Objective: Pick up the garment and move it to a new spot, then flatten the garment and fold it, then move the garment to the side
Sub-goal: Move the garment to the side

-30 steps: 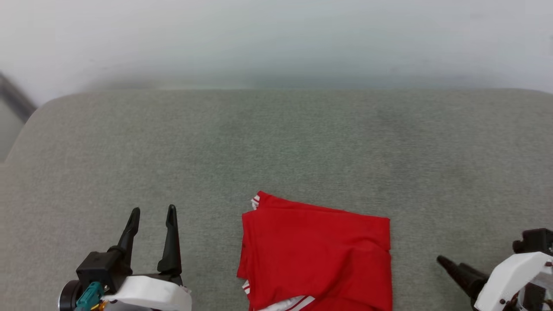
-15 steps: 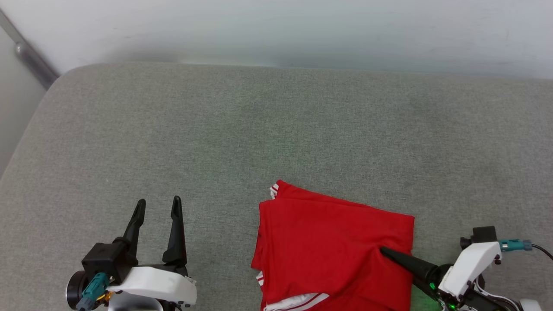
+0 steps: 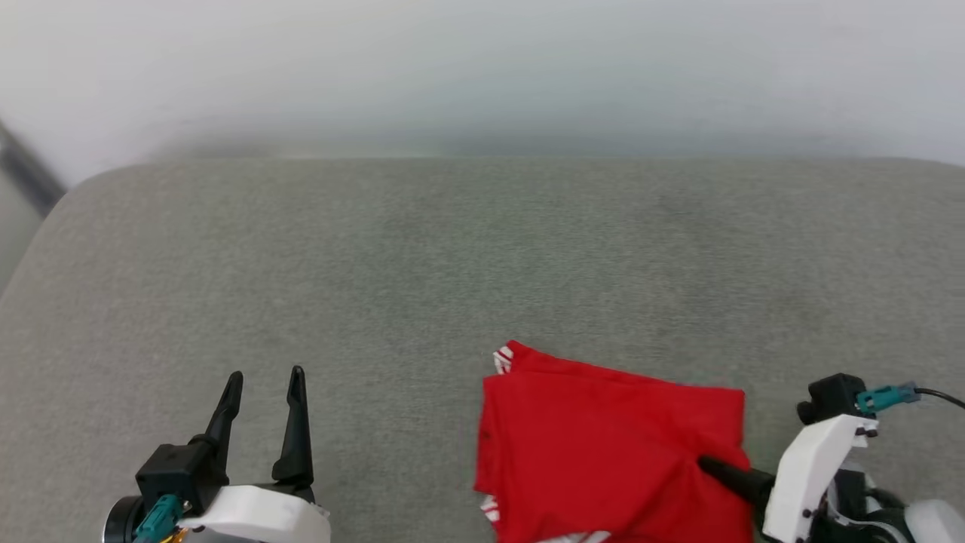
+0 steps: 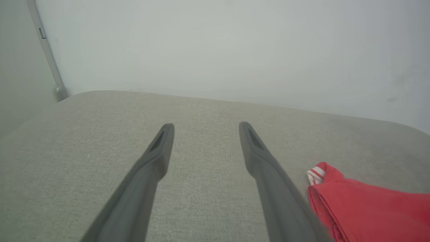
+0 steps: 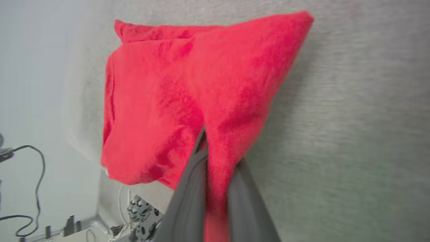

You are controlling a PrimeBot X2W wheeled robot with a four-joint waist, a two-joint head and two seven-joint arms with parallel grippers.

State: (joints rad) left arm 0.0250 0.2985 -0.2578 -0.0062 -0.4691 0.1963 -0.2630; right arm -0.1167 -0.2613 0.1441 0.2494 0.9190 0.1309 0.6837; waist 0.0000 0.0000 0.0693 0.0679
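Right gripper (image 5: 218, 148) tight on the garment (image 3: 603, 445), no longer clear of it (left gripper (image 3: 266, 373): fingers apart)

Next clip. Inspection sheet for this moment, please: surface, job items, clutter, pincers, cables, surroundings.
Surface: grey woven cushion with rounded far corners.
Job's things: red garment, folded to a rough rectangle, at the cushion's near right; striped trim shows at its far left corner.
Clutter: nothing seen.
Grippers: left pincer open over the cushion, apart from the garment; right pincer shut on the garment's near right part, fabric bunched between its fingers.
Cables: black cable runs from a teal plug at the right wrist; a loose black cable lies beyond the cushion's edge.
Surroundings: pale wall; grey metal bar at the far left.
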